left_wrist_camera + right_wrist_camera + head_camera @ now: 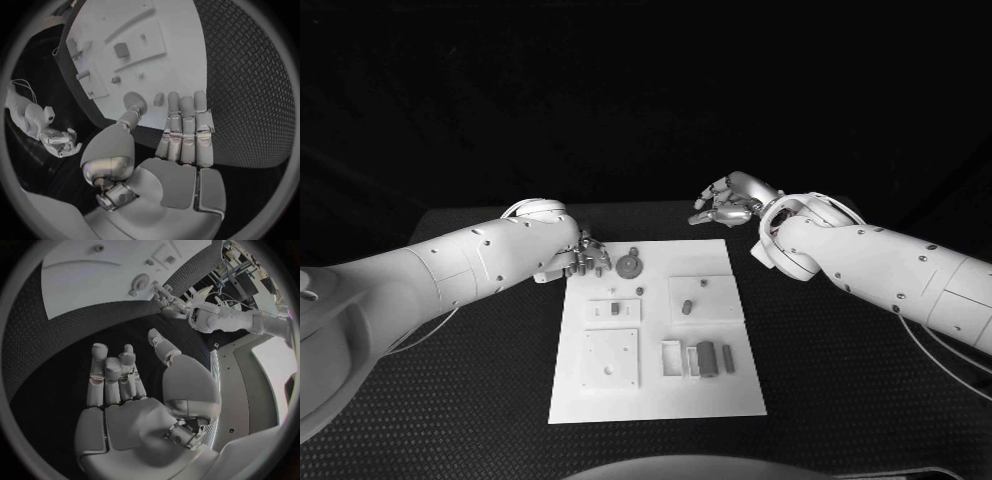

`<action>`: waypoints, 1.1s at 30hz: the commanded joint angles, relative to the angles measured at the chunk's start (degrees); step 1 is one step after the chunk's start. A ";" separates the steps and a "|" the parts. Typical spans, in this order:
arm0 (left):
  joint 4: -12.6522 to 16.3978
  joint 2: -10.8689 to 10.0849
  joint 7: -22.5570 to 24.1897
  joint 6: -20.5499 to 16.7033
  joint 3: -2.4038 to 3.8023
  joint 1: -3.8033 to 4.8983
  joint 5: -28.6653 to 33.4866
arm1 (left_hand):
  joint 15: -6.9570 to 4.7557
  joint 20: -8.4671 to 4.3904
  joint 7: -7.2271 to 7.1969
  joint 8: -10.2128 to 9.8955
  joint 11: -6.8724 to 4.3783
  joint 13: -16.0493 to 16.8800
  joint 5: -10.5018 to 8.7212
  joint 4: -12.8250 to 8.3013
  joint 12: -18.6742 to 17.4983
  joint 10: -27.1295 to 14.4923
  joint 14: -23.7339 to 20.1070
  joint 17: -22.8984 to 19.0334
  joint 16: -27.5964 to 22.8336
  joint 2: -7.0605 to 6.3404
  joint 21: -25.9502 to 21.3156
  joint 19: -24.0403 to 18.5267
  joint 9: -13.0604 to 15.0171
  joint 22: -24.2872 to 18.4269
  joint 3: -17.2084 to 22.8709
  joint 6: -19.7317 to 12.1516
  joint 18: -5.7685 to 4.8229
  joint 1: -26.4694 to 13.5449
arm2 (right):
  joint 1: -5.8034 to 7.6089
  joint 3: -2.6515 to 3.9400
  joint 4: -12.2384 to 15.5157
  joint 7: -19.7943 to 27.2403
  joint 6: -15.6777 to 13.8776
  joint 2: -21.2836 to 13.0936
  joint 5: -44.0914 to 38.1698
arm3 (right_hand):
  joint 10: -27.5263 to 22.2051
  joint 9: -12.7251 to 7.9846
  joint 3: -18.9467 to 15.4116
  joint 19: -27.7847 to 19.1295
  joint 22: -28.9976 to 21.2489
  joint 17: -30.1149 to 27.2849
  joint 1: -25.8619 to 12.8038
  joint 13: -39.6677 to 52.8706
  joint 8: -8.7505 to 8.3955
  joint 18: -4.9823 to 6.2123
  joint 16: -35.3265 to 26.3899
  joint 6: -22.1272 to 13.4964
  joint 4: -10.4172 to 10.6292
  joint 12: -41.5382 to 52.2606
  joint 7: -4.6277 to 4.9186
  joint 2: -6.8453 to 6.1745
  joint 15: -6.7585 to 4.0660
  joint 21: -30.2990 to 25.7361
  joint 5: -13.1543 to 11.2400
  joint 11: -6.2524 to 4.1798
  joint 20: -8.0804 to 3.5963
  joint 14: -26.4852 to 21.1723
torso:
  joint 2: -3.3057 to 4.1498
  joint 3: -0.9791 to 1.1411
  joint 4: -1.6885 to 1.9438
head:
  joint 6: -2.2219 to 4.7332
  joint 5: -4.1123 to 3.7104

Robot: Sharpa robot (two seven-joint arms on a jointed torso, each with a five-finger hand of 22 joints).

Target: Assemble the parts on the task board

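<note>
Left hand [584, 257] released, fingers straight, at the far left corner of the task board [658, 400], beside a round part [630, 265]. Right hand [730, 198] empty, fingers loosely apart, above the desk [848, 400] beyond the board.

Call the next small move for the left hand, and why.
Probably close the left hand on the small block at the board's far end. The hand hovers open right beside that part, holding nothing, its fingers over the board's edge in the left wrist view. The right hand is open too, off the board beyond its far end.
</note>
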 commanded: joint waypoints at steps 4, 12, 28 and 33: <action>-0.30 0.34 1.00 1.25 0.01 -0.25 0.51 | -0.11 -0.18 -0.26 0.67 -0.61 -0.07 0.26 0.02 0.21 0.04 -0.09 -0.19 0.46 0.39 -0.20 0.44 0.17 0.24 0.43 0.81 0.47 0.38 | 0.00 0.03 0.05 0.23 0.79 0.04 -0.03 | -0.22 0.06 -0.32 -0.32 0.44 -0.09 -0.33 -0.11 0.22 0.45 0.01 0.06 -0.12 0.24 0.33 0.46 -0.57 -0.32 0.11 -0.26 0.05 -0.01 | 0.08 0.05 0.00 | -0.17 -0.12; -0.32 0.45 1.38 1.84 0.00 -0.31 1.41 | -0.26 -0.31 -0.68 1.34 -0.99 -0.10 0.38 -0.63 0.55 0.40 0.16 -0.56 1.04 2.08 -0.13 0.76 0.26 0.78 0.80 1.89 0.48 1.10 | 0.00 0.03 -0.09 0.19 1.03 0.19 -0.02 | -0.23 0.07 -0.31 -0.32 0.44 -0.10 -0.33 -0.12 0.23 0.45 0.02 0.07 -0.12 0.25 0.33 0.49 -0.56 -0.32 0.11 -0.26 0.04 -0.02 | 0.01 0.10 0.07 | -0.47 -0.03; -0.16 0.31 1.72 0.43 -0.01 -0.34 2.04 | -0.18 -0.26 -1.09 2.05 -1.26 -0.51 -1.16 -3.03 0.68 0.35 -0.21 -1.85 1.95 4.64 -0.68 0.78 -0.05 2.01 1.93 3.62 0.31 7.18 | -0.01 0.03 -0.11 0.26 0.64 0.25 0.04 | -0.23 0.09 -0.30 -0.32 0.44 -0.11 -0.34 -0.14 0.24 0.45 0.02 0.09 -0.11 0.26 0.33 0.56 -0.56 -0.33 0.11 -0.27 0.04 -0.02 | -0.04 -0.02 0.02 | -0.69 -0.03; -0.16 0.28 1.79 0.49 0.00 -0.34 2.79 | -0.18 -0.26 -1.11 2.08 -1.28 -0.51 -1.21 -2.99 0.74 0.40 -0.19 -1.96 2.06 5.07 -0.73 0.84 -0.10 2.10 1.92 3.70 0.30 7.58 | -0.01 0.03 -0.10 0.27 0.63 0.25 0.05 | -0.24 0.09 -0.30 -0.31 0.44 -0.11 -0.35 -0.15 0.24 0.45 0.02 0.09 -0.11 0.27 0.33 0.57 -0.56 -0.34 0.11 -0.26 0.04 -0.02 | -0.04 -0.05 0.03 | -0.73 -0.02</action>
